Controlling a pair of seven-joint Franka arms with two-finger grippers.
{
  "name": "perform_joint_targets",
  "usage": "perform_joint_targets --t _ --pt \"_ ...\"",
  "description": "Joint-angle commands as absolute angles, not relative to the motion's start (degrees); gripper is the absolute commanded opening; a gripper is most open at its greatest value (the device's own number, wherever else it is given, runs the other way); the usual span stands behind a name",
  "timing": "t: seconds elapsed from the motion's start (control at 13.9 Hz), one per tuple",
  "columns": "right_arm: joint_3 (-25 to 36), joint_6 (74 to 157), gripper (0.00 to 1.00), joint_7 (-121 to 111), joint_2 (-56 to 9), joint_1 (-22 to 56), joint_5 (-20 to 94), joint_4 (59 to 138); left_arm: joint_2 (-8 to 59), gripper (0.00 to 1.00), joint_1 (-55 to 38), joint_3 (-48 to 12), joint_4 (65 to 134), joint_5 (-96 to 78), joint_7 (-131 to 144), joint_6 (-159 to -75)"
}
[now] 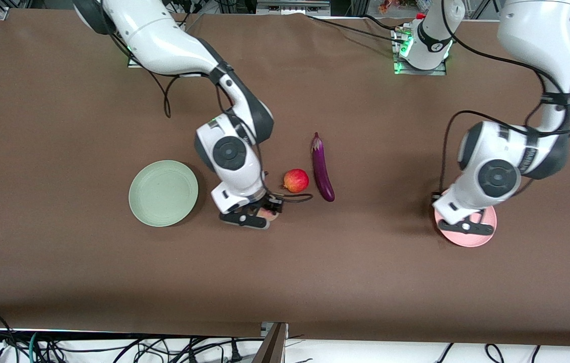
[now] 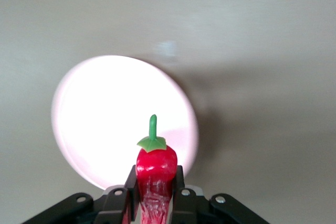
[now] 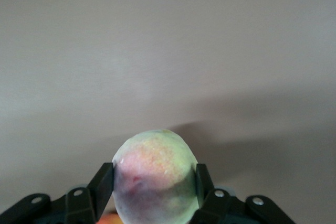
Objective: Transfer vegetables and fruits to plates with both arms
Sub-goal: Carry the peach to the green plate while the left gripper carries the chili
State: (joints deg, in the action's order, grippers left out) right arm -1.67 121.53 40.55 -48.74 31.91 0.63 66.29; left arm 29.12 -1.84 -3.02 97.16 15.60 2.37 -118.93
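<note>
My right gripper (image 1: 253, 217) is shut on the pale pink-yellow peach (image 3: 155, 177), well above the cloth next to the red-orange pomegranate (image 1: 296, 180). A bit of the peach (image 1: 270, 215) shows at the fingers in the front view. My left gripper (image 1: 467, 226) is shut on the red chili pepper (image 2: 156, 169), green stem pointing outward, over the pink plate (image 1: 472, 240), which also shows in the left wrist view (image 2: 105, 108). The gripper hides the chili in the front view. The purple eggplant (image 1: 322, 171) lies beside the pomegranate. The pale green plate (image 1: 164, 193) is bare.
A brown cloth covers the table (image 1: 88, 282). The green plate sits toward the right arm's end, the pink plate toward the left arm's end. Cables hang along the table edge nearest the front camera.
</note>
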Motion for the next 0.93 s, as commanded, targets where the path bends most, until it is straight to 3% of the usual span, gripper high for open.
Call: perform_joint_targets --t 0.0,0.14,0.22,0.29,0.5,0.65,0.86 --pt "-1.9 118.1 0.26 28.2 -41.5 27.4 1.1 74.2 32.7 0.14 1.8 -3.7 95.5 17.1 -6.0 -124.8" --pt "-1.9 118.3 0.26 18.3 -35.9 22.8 1.3 82.4 35.7 0.14 2.2 -3.6 92.2 17.1 -6.9 -126.2" --pt "-1.9 119.1 0.26 13.3 -33.0 20.2 1.4 87.2 36.7 0.33 2.2 -3.7 90.6 17.1 -6.8 -126.1" --pt "-2.0 121.2 0.27 9.1 -30.1 17.9 1.4 92.2 36.9 0.99 2.1 -3.7 90.5 17.1 -6.6 -126.0" --pt "-1.9 128.2 0.27 -3.0 -23.4 11.1 1.5 105.3 36.3 1.0 2.0 -4.1 91.0 16.4 -6.6 -125.4" --pt "-1.9 133.1 0.28 -12.4 -23.3 5.1 2.0 109.8 34.4 1.0 1.8 -7.1 91.1 15.0 -5.6 -119.0" --pt "-1.9 137.1 0.29 -19.8 -25.9 2.4 12.7 112.1 32.4 1.0 1.8 -13.9 91.1 3.7 3.2 -110.6"
